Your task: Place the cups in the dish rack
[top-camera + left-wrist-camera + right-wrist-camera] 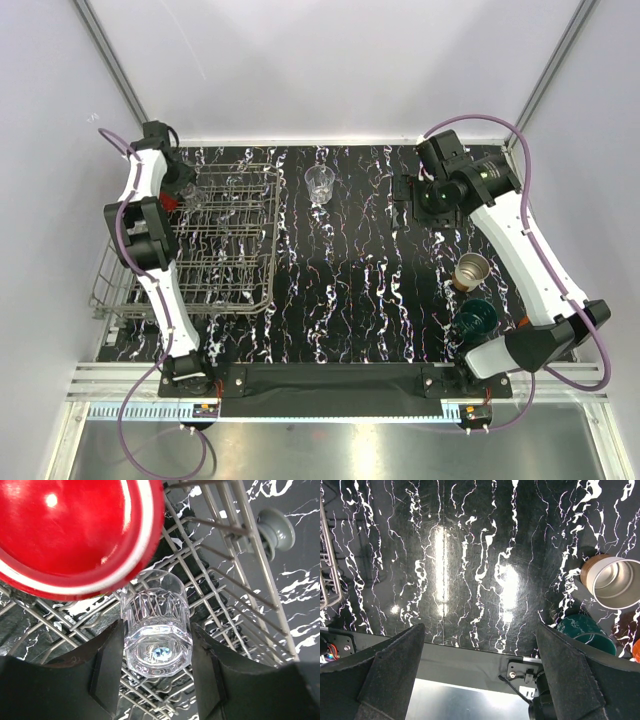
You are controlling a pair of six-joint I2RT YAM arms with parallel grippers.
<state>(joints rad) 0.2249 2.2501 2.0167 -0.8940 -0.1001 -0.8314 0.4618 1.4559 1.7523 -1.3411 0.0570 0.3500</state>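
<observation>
A clear cup [156, 645] is clamped, it seems, between the fingers of the left hand [156, 630], low inside the dish rack [225, 262], with a red cup [75, 530] just beyond it. The right hand [480, 627] is held wide apart above the black marbled counter [470, 555]; a cream cup [615, 582] and a dark green cup [582, 630] are seen beside it.

Bright overhd light; glare streaks on table [440, 565].

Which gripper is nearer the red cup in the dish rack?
Left. The left gripper, closed on a clear cup, is in the dish rack right beside the red cup; the right gripper hangs open over the table, far to the right.
</observation>
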